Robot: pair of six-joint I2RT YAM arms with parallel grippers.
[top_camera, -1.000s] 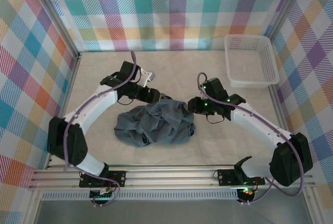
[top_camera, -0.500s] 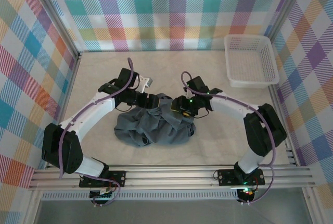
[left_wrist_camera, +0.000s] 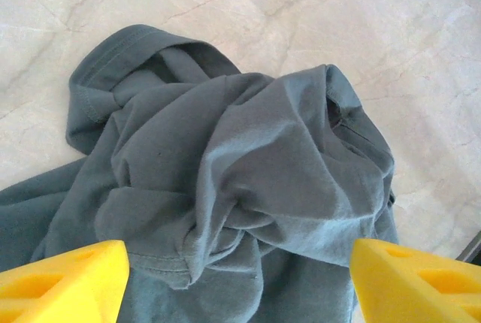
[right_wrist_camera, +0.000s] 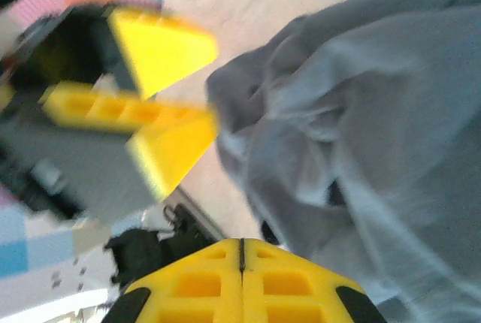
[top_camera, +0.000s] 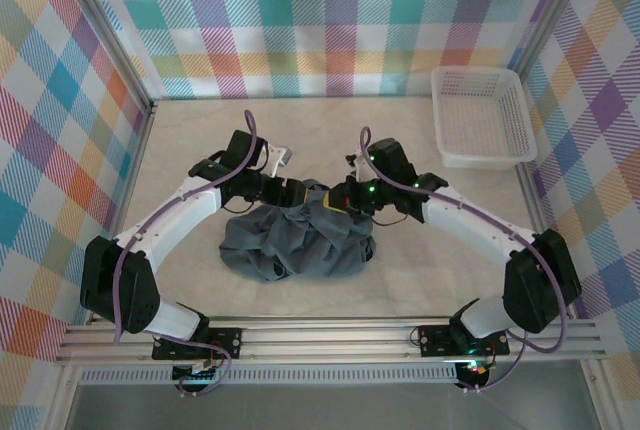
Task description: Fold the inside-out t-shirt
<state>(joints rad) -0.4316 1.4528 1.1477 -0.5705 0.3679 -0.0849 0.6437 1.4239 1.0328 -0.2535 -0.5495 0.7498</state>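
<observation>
The inside-out t-shirt lies crumpled in a dark slate-grey heap at the middle of the table. My left gripper hovers over the heap's far edge. It is open, its yellow fingers wide apart on either side of a bunched fold of the t-shirt, with nothing pinched. My right gripper faces it from the right at the same far edge. Its fingers are pressed flat together, with no cloth between them, and the t-shirt lies just beyond their tips. The left gripper's fingers appear blurred in the right wrist view.
A white mesh basket stands at the back right corner. Checked walls enclose the pale marble-patterned table on three sides. A metal rail with both arm bases runs along the near edge.
My right arm swung in from the right to the shirt's far edge, and its jaws widened, then shut. My left gripper shifted slightly toward the near edge and opened a little wider.
</observation>
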